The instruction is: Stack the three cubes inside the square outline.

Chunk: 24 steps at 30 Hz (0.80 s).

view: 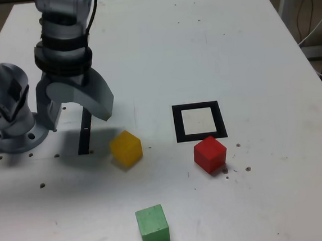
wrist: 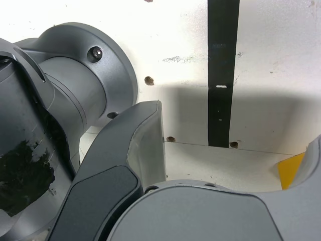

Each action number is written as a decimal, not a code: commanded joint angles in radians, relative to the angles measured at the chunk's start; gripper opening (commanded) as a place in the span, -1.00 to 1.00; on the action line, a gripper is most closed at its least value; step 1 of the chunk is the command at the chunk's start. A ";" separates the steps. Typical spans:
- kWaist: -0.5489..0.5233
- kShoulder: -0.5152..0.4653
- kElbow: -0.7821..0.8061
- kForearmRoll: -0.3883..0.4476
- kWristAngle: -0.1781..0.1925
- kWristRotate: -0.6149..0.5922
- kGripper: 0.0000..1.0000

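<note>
Gripper (view: 81, 124) wide, empty; I'd align it with the yellow cube's (view: 126, 149) faces. Then I'd lower straight, gently.

White tabletop (view: 245, 51) w/ dark specks, thin cable (view: 314, 32) nearby

We can't read any text, labels, brands, nos. or signs in either the ext. or wrist view. On the tabletop (view: 268, 190) we see only marks w/o lettering, i.e. a blk square outline (view: 222, 119) and a blk strip (view: 85, 133), neither w/ any legible writing.
</note>
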 commanded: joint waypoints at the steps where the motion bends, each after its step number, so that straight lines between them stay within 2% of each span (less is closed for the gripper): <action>1: -0.001 -0.011 -0.002 0.004 0.001 0.002 1.00; 24: -0.012 -0.010 -0.036 0.022 0.006 0.000 1.00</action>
